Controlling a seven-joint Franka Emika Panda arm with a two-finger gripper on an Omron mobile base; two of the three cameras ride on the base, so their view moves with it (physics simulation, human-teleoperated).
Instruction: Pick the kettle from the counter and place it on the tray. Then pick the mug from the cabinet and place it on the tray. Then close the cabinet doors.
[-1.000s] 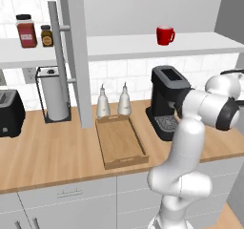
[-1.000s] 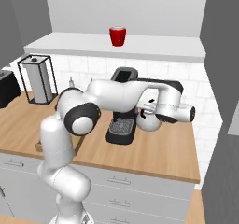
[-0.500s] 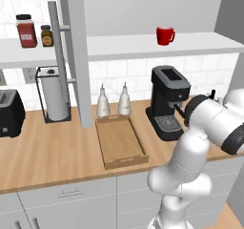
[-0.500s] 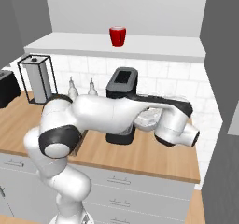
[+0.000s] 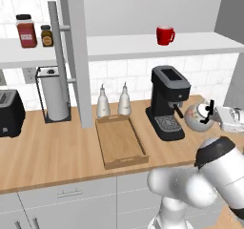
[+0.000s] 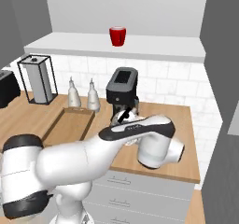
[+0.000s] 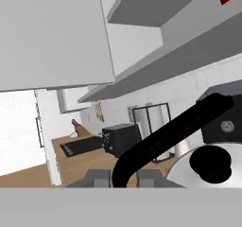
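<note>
The silvery kettle sits just right of the coffee machine, low over the counter. My gripper reaches it from the right and is shut on its thin black handle. In the hand view that handle runs up from between my fingertips, with the kettle's lid knob beside it. From the right base view the kettle peeks out behind my forearm. The wooden tray lies left of the machine. The red mug stands on the white cabinet shelf. Both cabinet doors stand open.
A black coffee machine stands between kettle and tray. Two pale bottles stand behind the tray. Further left are a paper towel holder and a toaster. Spice jars sit on the shelf's left end.
The arm has swung its elbow down and toward the cameras. The hand has carried the kettle toward the front of the counter with the fingers around the handle. Mug, tray and doors are unmoved.
</note>
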